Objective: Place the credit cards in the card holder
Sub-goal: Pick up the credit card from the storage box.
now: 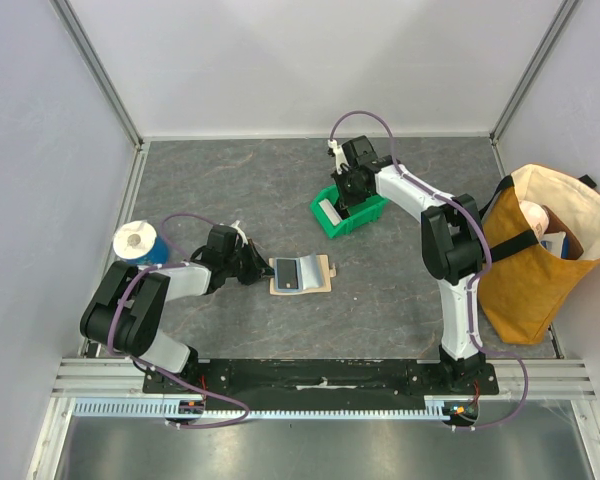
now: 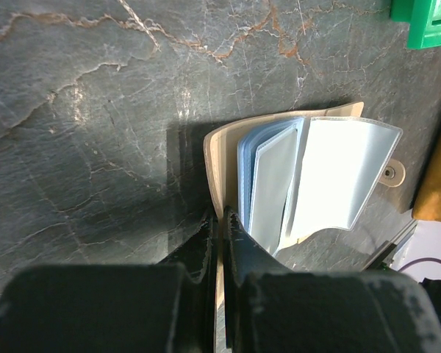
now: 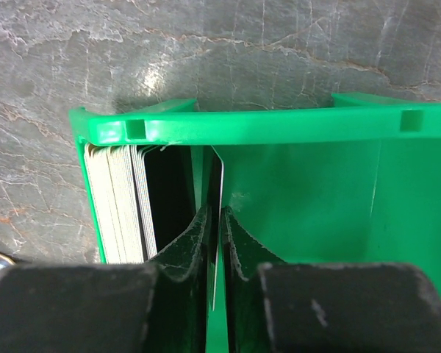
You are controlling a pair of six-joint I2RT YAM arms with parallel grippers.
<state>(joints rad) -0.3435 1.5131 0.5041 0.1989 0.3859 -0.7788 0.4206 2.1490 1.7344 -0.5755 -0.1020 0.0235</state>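
Card (image 3: 220, 176) stands on edge in the bin (image 3: 279, 125), clenched by the right pincer (image 3: 217, 215); the holder (image 1: 325, 275), pinched by the left pincer (image 2: 220, 219), lies well to the right pincer's left.

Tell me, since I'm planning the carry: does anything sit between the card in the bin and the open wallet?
Nothing visible lies on the table between the green bin and the wallet. The bin's wall and other cards are beside the card pinched by the right gripper, so it likely must lift out first.
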